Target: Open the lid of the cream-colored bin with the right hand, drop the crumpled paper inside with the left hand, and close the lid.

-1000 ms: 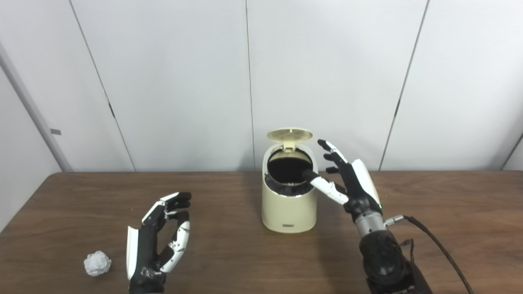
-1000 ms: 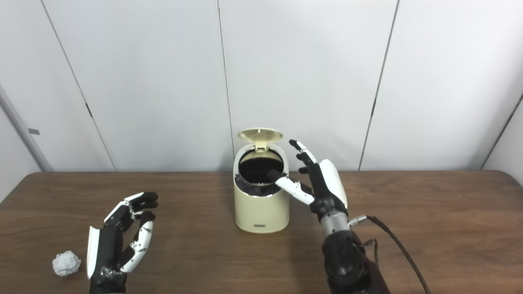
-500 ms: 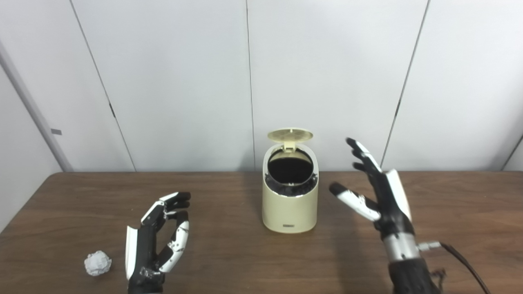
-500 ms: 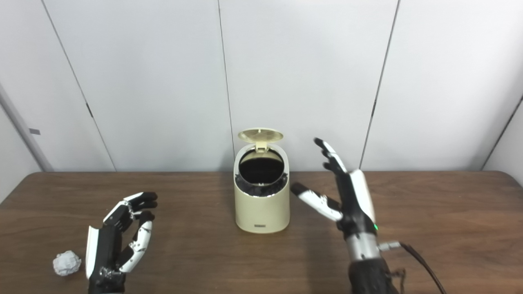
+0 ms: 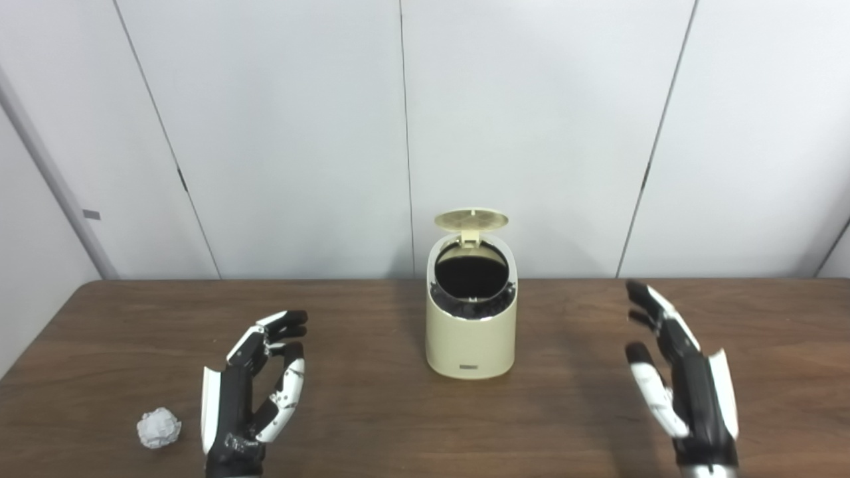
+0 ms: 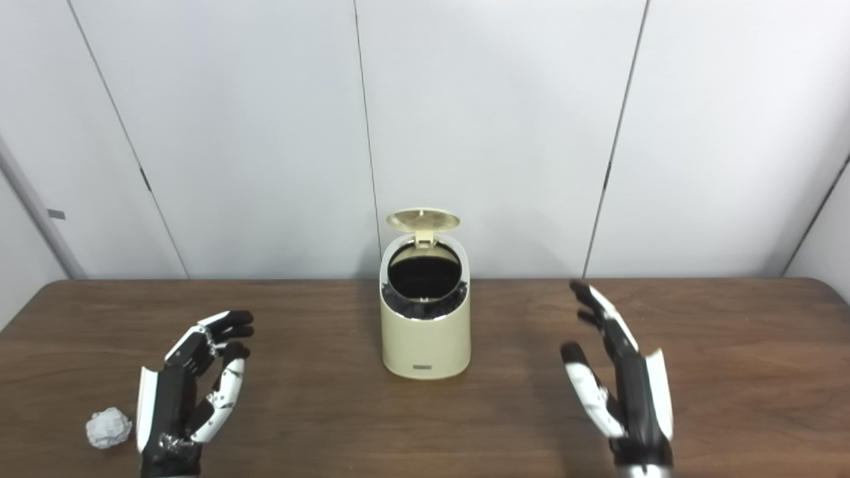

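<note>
Bin (image 5: 470, 338): standing mid-table, lid (image 5: 471, 219) being held up by its hinge, dark liner exposed.
Crumpled paper (image 5: 159, 428): lying near left, just beside the left hand.
Left hand (image 5: 249, 398): released, fingers apart, nothing being grasped.
Right hand (image 5: 687, 392): released, fingers spread, well right of the bin.

a dark brown wooden table (image 5: 372, 425) fills the lower part of both views, its far edge running along a wall of pale grey panels (image 5: 292, 133). thin dark seams divide the panels, and a grey strip (image 5: 50, 179) slants at far left.
</note>
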Controlling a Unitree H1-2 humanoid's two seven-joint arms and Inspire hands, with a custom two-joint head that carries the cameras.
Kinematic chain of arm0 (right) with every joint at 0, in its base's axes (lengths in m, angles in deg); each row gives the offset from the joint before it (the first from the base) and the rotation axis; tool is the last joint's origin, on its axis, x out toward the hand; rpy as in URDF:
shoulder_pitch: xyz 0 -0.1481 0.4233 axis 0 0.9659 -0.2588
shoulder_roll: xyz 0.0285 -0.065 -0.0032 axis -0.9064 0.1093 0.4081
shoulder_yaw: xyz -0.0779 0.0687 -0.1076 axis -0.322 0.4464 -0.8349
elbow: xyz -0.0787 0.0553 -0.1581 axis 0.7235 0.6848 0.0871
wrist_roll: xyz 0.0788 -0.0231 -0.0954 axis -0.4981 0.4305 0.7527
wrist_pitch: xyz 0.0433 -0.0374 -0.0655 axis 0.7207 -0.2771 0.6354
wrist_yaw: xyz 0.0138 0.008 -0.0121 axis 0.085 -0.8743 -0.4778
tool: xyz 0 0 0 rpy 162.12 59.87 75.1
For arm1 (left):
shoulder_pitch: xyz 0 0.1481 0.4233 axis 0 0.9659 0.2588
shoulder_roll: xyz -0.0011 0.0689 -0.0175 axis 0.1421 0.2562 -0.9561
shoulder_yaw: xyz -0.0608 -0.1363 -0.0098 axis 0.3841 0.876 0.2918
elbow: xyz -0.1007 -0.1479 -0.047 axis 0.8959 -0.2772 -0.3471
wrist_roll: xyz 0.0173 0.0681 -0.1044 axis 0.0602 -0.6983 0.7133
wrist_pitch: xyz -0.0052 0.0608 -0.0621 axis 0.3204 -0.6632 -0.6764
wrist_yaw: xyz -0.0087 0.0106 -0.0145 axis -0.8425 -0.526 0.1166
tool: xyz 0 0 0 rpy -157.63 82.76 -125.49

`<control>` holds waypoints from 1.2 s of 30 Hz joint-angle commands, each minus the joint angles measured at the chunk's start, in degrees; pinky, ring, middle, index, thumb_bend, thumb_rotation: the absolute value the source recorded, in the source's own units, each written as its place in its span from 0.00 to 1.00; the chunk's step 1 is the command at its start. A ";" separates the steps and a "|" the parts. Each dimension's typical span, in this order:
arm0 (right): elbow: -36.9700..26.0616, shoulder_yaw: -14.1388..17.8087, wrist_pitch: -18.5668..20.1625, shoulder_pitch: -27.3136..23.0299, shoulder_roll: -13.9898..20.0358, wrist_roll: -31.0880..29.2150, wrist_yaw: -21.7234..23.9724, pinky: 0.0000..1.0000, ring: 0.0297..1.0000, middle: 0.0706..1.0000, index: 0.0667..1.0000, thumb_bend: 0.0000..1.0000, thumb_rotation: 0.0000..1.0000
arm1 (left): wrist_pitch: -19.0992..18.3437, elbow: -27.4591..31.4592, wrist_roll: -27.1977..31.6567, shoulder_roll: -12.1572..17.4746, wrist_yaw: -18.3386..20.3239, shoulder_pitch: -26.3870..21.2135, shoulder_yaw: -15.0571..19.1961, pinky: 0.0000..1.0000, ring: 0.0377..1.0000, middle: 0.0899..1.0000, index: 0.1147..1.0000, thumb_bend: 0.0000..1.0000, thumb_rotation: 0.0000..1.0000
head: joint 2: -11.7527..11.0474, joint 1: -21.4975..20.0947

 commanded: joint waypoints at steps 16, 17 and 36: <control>-0.61 -4.27 -3.30 0.59 3.41 1.83 -11.55 0.74 0.79 0.76 0.71 0.28 0.61 | 0.49 2.48 -0.35 0.74 -0.46 -1.07 0.46 0.56 0.66 0.68 0.65 0.20 0.36 | 0.25 0.74; -0.47 -4.24 -3.30 0.48 3.39 2.05 -11.87 0.73 0.79 0.76 0.71 0.28 0.60 | 0.86 2.39 -0.35 0.79 -0.56 -1.27 0.56 0.56 0.66 0.68 0.65 0.20 0.36 | 0.19 1.00; 4.01 -5.27 -3.31 -0.41 8.23 -1.64 -13.95 0.74 0.79 0.77 0.73 0.26 0.66 | -2.60 12.57 -8.16 8.95 -2.39 0.43 9.72 0.53 0.66 0.67 0.63 0.67 0.22 | 0.38 8.16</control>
